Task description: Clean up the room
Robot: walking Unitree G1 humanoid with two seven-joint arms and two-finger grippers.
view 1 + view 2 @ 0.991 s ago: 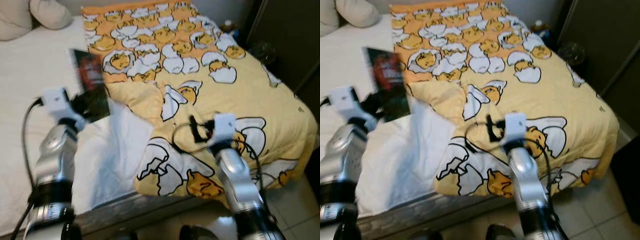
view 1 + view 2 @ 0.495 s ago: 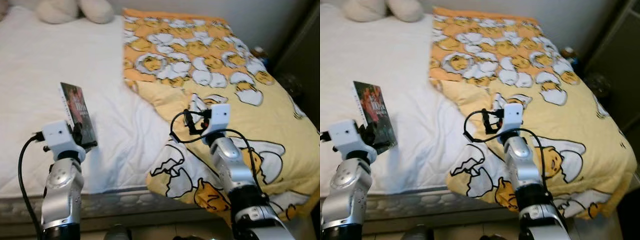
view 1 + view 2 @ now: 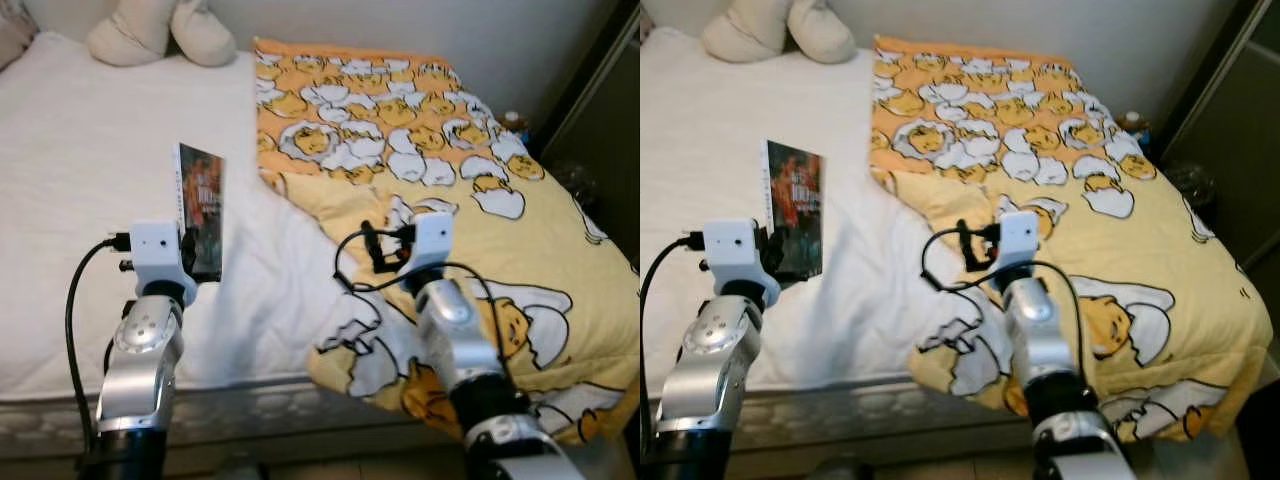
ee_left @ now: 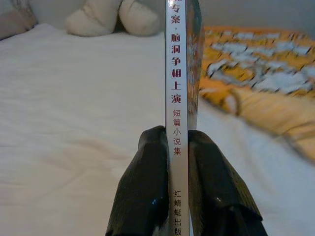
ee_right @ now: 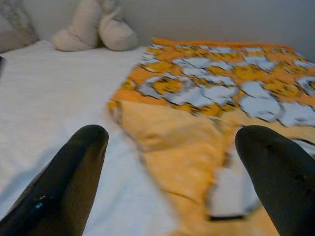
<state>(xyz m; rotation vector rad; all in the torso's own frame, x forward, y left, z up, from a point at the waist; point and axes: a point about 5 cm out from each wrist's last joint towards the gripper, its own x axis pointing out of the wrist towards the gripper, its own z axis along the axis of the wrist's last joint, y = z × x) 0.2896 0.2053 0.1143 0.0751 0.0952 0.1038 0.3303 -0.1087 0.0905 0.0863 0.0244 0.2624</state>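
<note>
White-sheeted bed [image 3: 70,180], pale wall [image 3: 420,25], dark cabinet [image 3: 1240,150].

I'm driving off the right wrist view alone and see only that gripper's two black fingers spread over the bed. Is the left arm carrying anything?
Observer: Yes. The left gripper is shut on a thin book with a dark red-and-black cover, held upright above the white bed sheet.
Operator: How is it gripped?
Observer: By its lower end; the two black fingers press either side of the white spine, which carries printed Chinese characters.
Operator: What lies to my right of the bed?
Observer: Dark cabinet doors stand beside the yellow egg-patterned blanket, with a small bottle at their foot near the wall.
</note>
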